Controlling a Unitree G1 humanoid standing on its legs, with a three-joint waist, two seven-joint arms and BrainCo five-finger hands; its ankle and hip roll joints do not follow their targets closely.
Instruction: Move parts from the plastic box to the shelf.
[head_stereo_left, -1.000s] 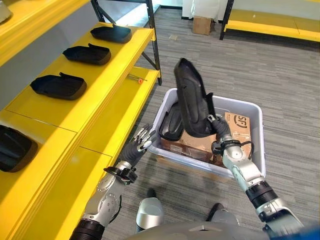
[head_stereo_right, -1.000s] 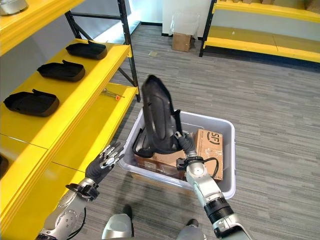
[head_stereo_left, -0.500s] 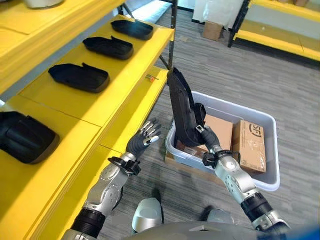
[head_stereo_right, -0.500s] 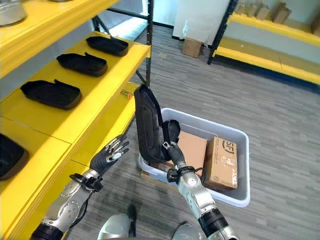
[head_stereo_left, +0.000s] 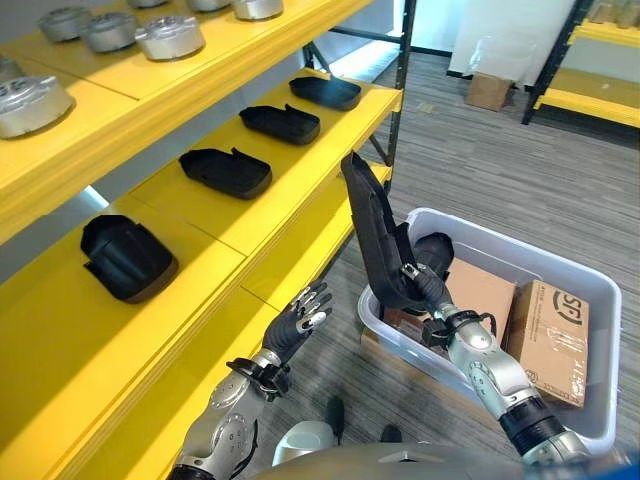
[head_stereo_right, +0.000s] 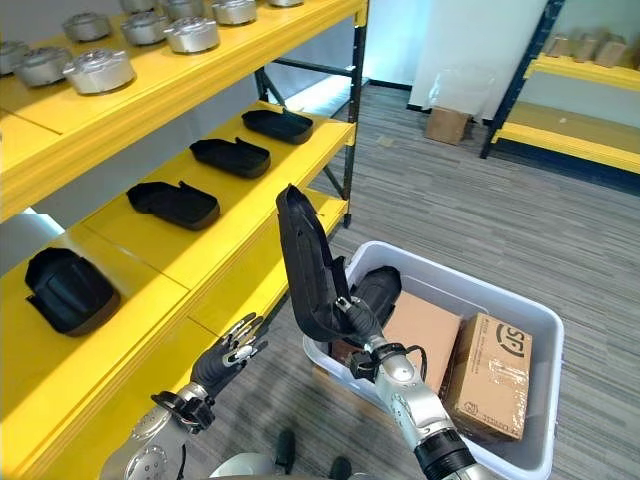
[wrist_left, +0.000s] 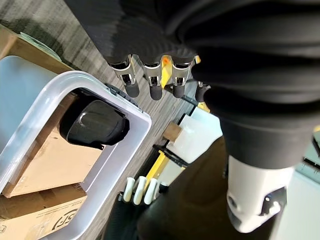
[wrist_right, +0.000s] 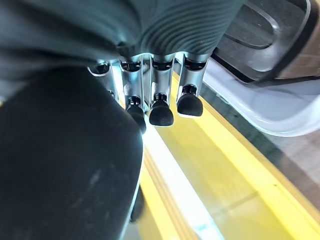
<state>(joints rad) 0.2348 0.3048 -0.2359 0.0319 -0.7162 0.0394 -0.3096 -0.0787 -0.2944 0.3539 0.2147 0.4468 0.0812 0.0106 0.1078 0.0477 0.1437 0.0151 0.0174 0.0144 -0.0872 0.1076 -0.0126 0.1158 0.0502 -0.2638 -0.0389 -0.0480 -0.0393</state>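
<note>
- I have the right robot hand (head_stereo_left: 425, 287) wrapped round the low end of a long black part (head_stereo_left: 372, 225), and the part stands nearly upright above the box's (head_stereo_left: 470, 225) near-left corner, clear of the rim.
- Gripping it low lets the long body rise free, so I judge I can swing it across to the shelf (head_stereo_left: 290, 195) without catching the wall of the box.
- In the right wrist view the fingers (wrist_right: 161, 112) curl close against the black part: a firm, narrow grip.
- The left robot hand (head_stereo_left: 298, 320) hangs low beside the shelf's front edge, fingers loosely spread, touching nothing. I read it as waiting to steady the part.
- Another black part (head_stereo_right: 375, 292) lies in the box's far-left corner, beside two cartons (head_stereo_right: 492, 375).
- Four parts (head_stereo_left: 226, 170) sit in a row on the middle shelf, spaced apart; the gap between the nearest two looks to me like the likely slot.
- Metal castings (head_stereo_left: 170, 35) line the top shelf.
</note>
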